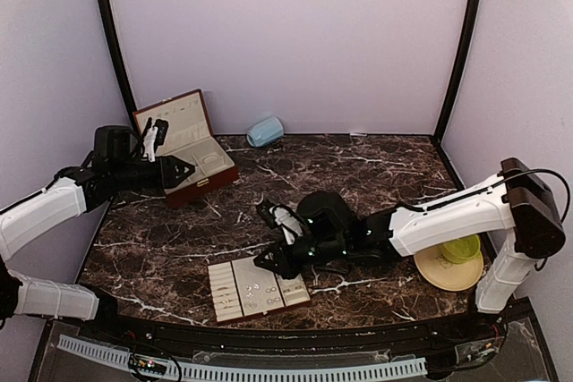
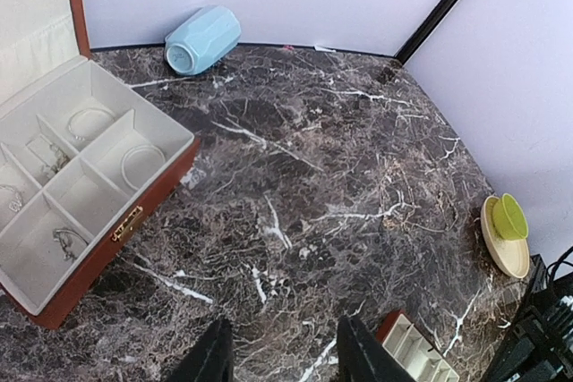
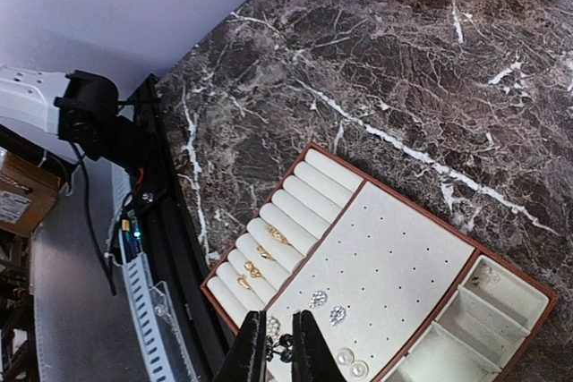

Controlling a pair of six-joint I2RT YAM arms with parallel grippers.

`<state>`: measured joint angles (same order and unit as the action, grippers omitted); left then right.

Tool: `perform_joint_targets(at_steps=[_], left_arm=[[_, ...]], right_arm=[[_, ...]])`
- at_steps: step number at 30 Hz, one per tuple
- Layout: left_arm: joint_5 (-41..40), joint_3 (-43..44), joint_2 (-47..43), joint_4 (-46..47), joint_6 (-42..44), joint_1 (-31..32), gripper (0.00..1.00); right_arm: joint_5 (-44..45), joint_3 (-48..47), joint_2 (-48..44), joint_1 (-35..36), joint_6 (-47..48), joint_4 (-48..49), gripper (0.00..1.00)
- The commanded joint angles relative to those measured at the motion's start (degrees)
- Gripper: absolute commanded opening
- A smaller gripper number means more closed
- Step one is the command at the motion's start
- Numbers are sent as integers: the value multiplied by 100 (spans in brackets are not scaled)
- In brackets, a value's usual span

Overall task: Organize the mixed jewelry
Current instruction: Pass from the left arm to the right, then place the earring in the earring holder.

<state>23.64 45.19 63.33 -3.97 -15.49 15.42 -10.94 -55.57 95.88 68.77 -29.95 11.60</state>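
Observation:
The cream-lined tray (image 3: 394,257) lies near the table's front edge. It holds mixed jewelry: gold rings (image 3: 269,252) in the roll slots, sparkly studs (image 3: 327,306) and pearl studs (image 3: 349,362) on the pad. My right gripper (image 3: 279,321) hangs over the tray's near corner, shut on a small dark earring (image 3: 280,346). My left gripper (image 2: 282,324) stands open over bare marble, nothing between its fingers, beside the open red-brown box (image 2: 143,212). The box compartments hold thin silvery hoops and chains (image 2: 139,163).
A pale blue cup (image 1: 265,131) lies on its side at the back wall. A yellow plate (image 1: 439,270) with a green cup (image 1: 461,248) sits at the right, under my right arm. Side walls close in on both sides.

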Motion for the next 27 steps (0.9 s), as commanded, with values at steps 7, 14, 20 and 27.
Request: perform_joint_targets(at_steps=[7, 14, 20, 27], left_arm=[[263, -822, -23, -109, 256, -30, 42], [337, -756, 57, -110, 333, -30, 43], [463, -722, 145, -84, 327, -30, 42], [470, -731, 101, -79, 327, -30, 42]], right_arm=[[630, -974, 885, 367, 758, -925, 10], [637, -1478, 1417, 505, 938, -1285, 11], [602, -1704, 1675, 511, 960, -1412, 11], [747, -1881, 1846, 514, 1010, -1477, 12]])
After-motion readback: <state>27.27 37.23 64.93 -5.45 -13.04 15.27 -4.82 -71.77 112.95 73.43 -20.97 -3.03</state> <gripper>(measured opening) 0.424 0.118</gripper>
